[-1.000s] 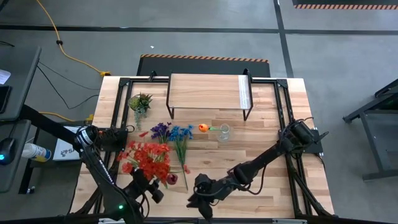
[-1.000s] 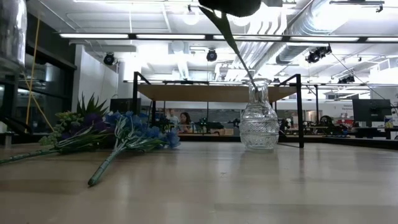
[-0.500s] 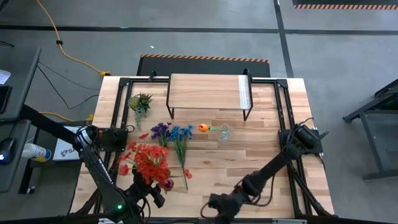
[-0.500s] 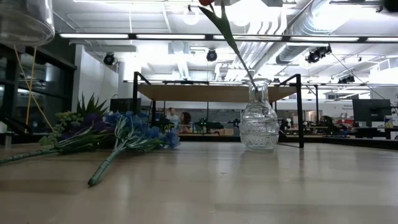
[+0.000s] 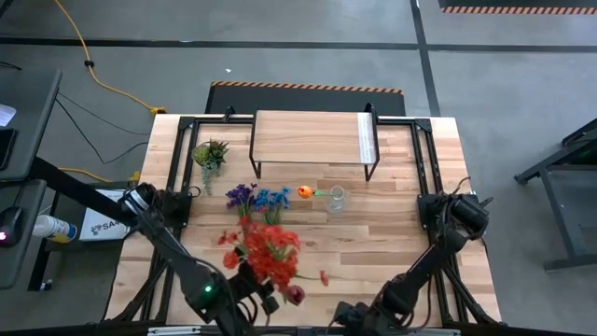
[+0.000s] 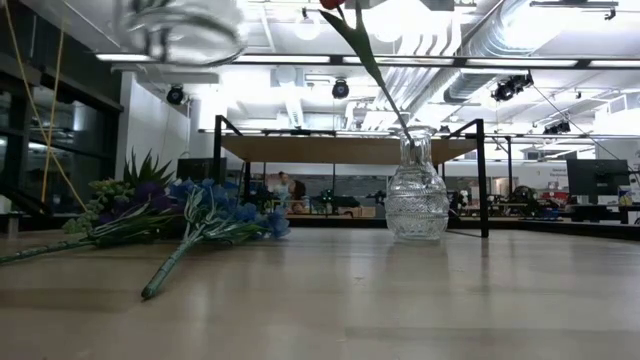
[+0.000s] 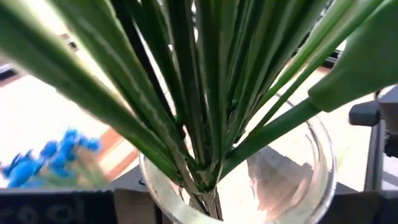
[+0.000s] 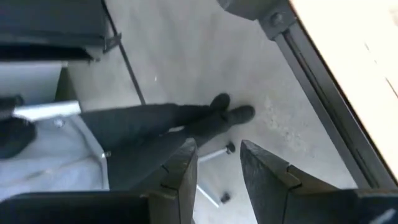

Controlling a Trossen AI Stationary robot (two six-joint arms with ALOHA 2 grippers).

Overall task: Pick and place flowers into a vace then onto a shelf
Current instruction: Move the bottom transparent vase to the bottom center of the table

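Left gripper [image 5: 250, 285] is near the table's front edge, clamped on a clear glass vase [image 7: 249, 186] holding a bunch of red flowers [image 5: 270, 257], carried in the air; low view shows only the vase base [image 6: 185, 30], high up. Stems [image 7: 205, 124] sit inside the rim. Right gripper [image 8: 214, 168] hangs off the table's front edge over the floor, fingers a little apart, nothing between them. Shelf [image 5: 312, 137] stands at the far side, top bare. Judgement: carry-to-shelf step. Advice: keep vase upright, pass above the purple and blue flowers [image 5: 256, 201] and the small vase with orange bloom [image 5: 334, 198], clear the shelf edge before lowering, set down mid-board, release only once base rests flat.
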